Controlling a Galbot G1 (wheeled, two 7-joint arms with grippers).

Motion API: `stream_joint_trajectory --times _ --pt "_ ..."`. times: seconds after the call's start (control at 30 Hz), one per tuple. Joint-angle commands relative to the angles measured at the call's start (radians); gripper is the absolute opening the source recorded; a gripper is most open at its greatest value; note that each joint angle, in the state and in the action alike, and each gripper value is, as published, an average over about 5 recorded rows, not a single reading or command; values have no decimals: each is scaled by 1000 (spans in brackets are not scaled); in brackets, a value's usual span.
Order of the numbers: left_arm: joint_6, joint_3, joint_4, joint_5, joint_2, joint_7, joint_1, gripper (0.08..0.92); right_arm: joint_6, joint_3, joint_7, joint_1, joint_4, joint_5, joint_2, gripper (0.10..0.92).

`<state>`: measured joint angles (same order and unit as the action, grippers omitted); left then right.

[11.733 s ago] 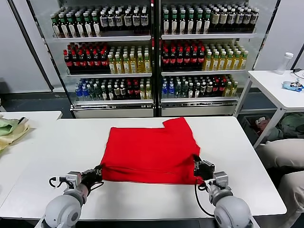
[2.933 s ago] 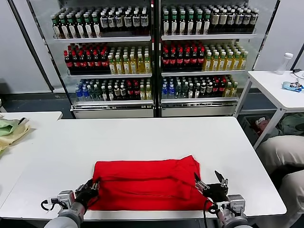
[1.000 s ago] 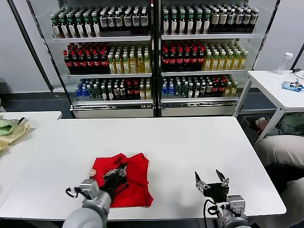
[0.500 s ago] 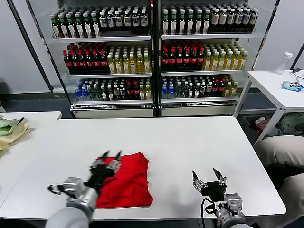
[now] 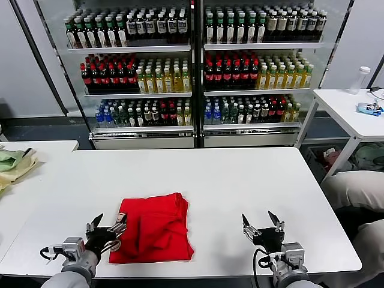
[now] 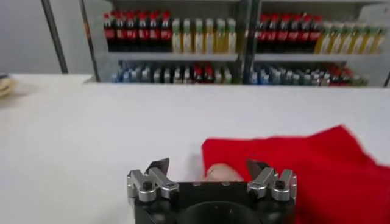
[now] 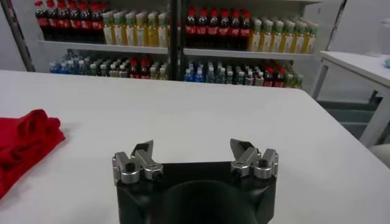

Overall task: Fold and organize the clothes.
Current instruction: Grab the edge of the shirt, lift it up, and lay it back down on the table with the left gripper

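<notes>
While folded into a thick, rumpled square, red T-shirt [image 5: 153, 229] lying flat on white table [image 5: 240, 180], toward near edge and left of middle. Plain side up, but part of a pale round print visible at left edge.

Left gripper [image 5: 106, 228] low over table at shirt's near-left corner, jaws spread wide, holding nothing. Right-hand fingertip [image 5: 120, 218] just at shirt's left edge; touching or just clear, cannot tell. Left wrist view: shirt [image 6: 317, 170] spreading ahead of gripper [image 6: 209, 172] and off to one side, one red corner showing between the two fingers, bare tabletop ahead of the other finger [image 6: 157, 166].

Right gripper [image 5: 260, 222] well apart from shirt, to its right, low over bare table near front edge. Jaws wide, empty. Right wrist view: gripper [image 7: 194, 150] pointing across tabletop, shirt [image 7: 24, 143] only a rumpled red edge far off to the side.

Beyond far edge of table, ahead of both grippers: glass-front cooler [image 5: 195, 72] stacked with bottles. Pale green and yellow cloth [image 5: 13, 162] on separate table far left of left gripper.
</notes>
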<state>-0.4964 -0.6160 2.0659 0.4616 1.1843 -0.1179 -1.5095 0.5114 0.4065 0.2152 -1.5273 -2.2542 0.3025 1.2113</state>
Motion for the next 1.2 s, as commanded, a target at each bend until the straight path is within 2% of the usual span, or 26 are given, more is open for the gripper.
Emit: stream_joint_trajectory --times 0.03,0.2,0.53,0.7,0.8,0.97,1.07,1.2 --pt "6 -45 -90 117 -2 81 -27 823 -1 -1 0 5 5 -1 1 823" --pt "20 -22 -86 255 17 102 -17 796 -1 0 -1 2 3 -2 1 823" --pt "40 -1 -118 260 37 84 -9 516 -1 2 -2 0 1 -3 2 823" --pt "21 -33 -67 324 36 67 -18 377 -2 1 -2 1 2 -3 2 823" --pt "-2 -101 4 409 31 63 -25 291 -3 3 -3 1 0 -3 0 823" --pt "-79 -323 73 637 -16 32 -25 147 -3 10 -3 -3 -4 -2 -4 823" --pt "-88 -463 73 733 -75 18 -31 101 -4 13 -3 -4 -4 -1 -5 823" --pt "-91 -620 26 784 -182 22 -53 95 -5 8 -3 -1 -1 -1 -2 823"
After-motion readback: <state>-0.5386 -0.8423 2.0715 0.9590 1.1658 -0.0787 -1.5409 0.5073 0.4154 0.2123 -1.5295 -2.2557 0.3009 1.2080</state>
